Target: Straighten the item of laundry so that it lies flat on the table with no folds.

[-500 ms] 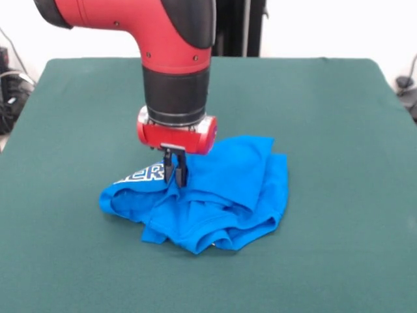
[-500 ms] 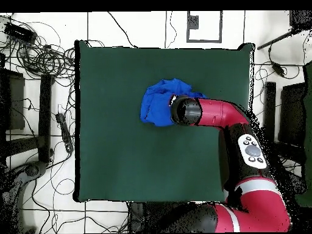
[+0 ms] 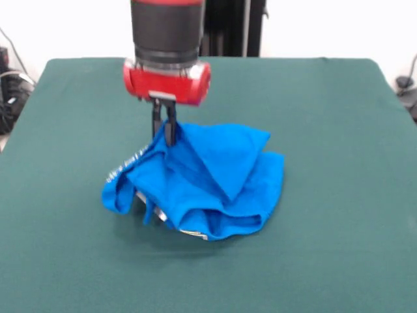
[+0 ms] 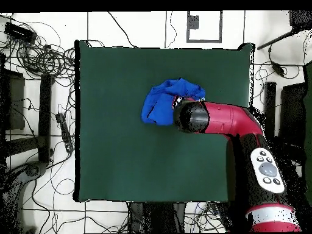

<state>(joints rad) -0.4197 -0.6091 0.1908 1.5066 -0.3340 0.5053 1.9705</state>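
The bright blue T-shirt (image 3: 208,179) lies crumpled near the middle of the dark green table (image 3: 326,130). My gripper (image 3: 165,134) is shut on a fold at the shirt's upper left and holds that part lifted, so the cloth hangs in a tent shape. A strip of white lettering (image 3: 124,166) shows on the left edge. In the overhead view the shirt (image 4: 159,103) lies just left of the arm's black wrist, which hides the gripper.
The red and black arm (image 4: 225,122) reaches in over the table's right side in the overhead view. Cables (image 4: 36,55) and stands lie on the floor around the table. The table's edges are far from the shirt.
The gripper has risen and moved slightly toward the robot, pulling the gripped fold of the shirt up; the shirt has gathered into a taller heap.
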